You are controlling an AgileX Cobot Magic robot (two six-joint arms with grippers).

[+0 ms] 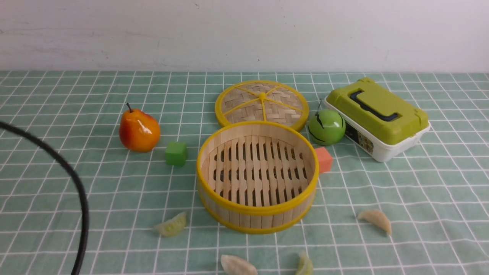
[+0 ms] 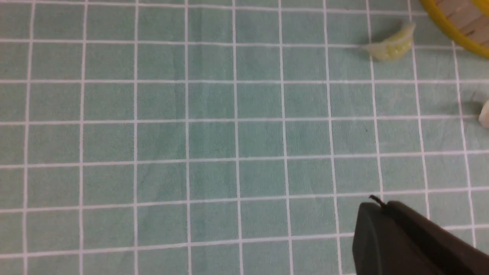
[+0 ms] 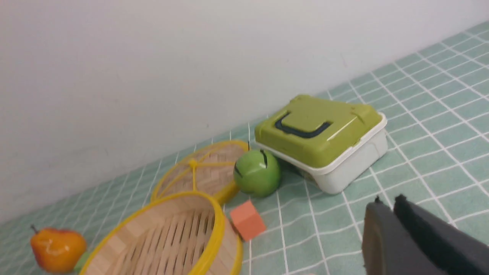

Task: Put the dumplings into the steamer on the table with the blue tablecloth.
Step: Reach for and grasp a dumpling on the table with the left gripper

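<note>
The steamer stands empty in the middle of the blue tablecloth. Several dumplings lie on the cloth round its near side: one at the left, one at the right, two at the front edge. In the front view neither gripper shows. The left wrist view has my left gripper shut and empty above bare cloth, the left dumpling and the steamer's rim beyond it. My right gripper is shut and empty, with the steamer off to its side.
The woven lid lies behind the steamer. A pear and a green cube are at the left. A green apple, an orange cube and a green-lidded box are at the right. A black cable curves at the left.
</note>
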